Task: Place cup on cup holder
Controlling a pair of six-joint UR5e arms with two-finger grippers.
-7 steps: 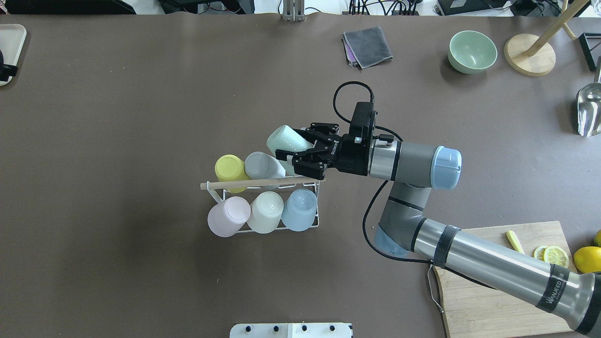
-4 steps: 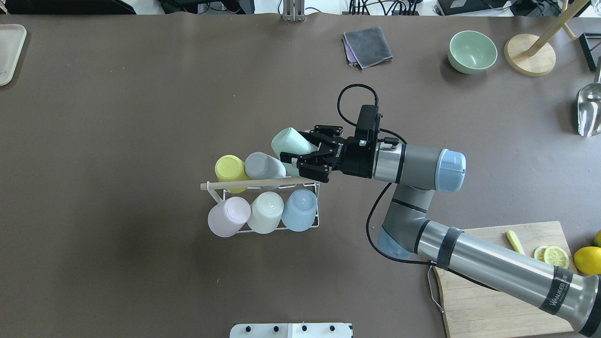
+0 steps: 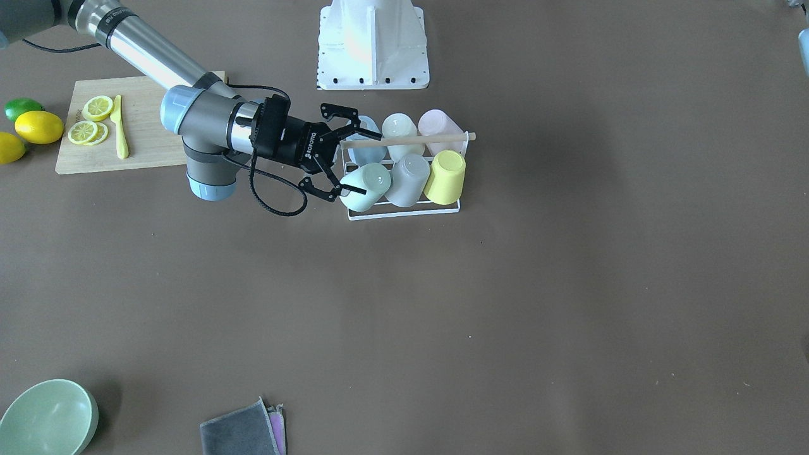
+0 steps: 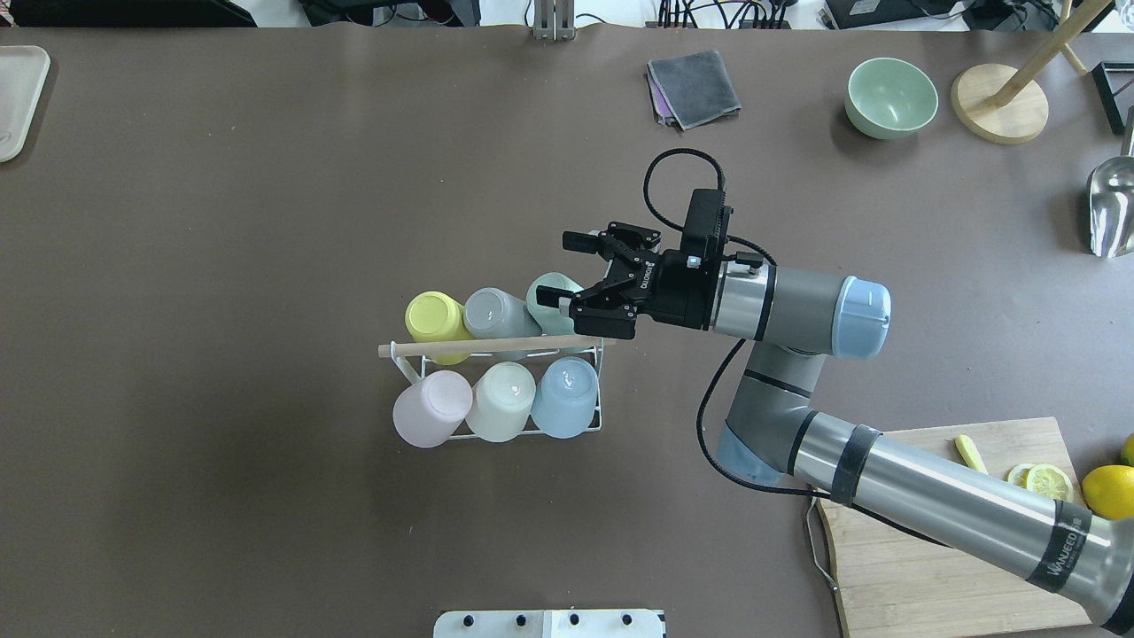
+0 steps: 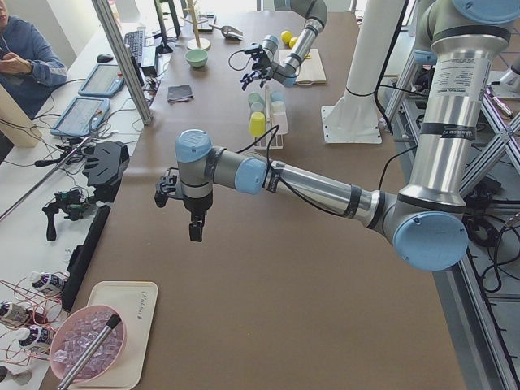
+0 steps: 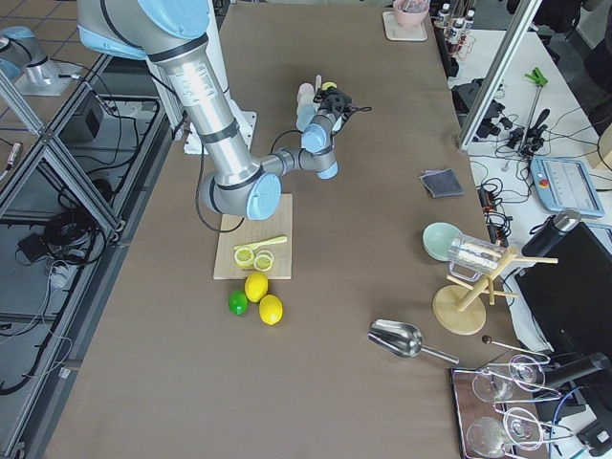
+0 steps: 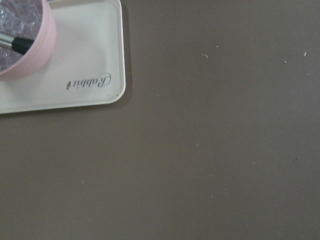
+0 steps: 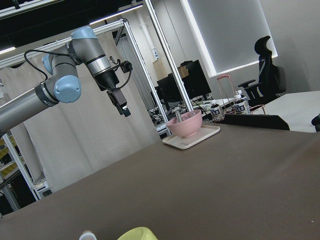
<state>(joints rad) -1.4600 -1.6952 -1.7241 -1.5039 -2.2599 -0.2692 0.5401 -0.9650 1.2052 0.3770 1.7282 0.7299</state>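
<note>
The cup [image 4: 549, 297] sits in the cup holder's [image 4: 469, 346] far row, at the end just beside the right gripper [image 4: 567, 271].

Six cups [image 4: 500, 400] on one cup holder [image 4: 478, 345] — plus two lemons [image 3: 39, 126], one lime [image 3: 22, 109], one green bowl [image 4: 890, 97], one cutting board [image 3: 152, 151].

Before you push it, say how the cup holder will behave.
Probably light: the cup holder is thin white wire. Likely tippy, with six cups tilted on it. Pushing at the wooden rod may rock it.
</note>
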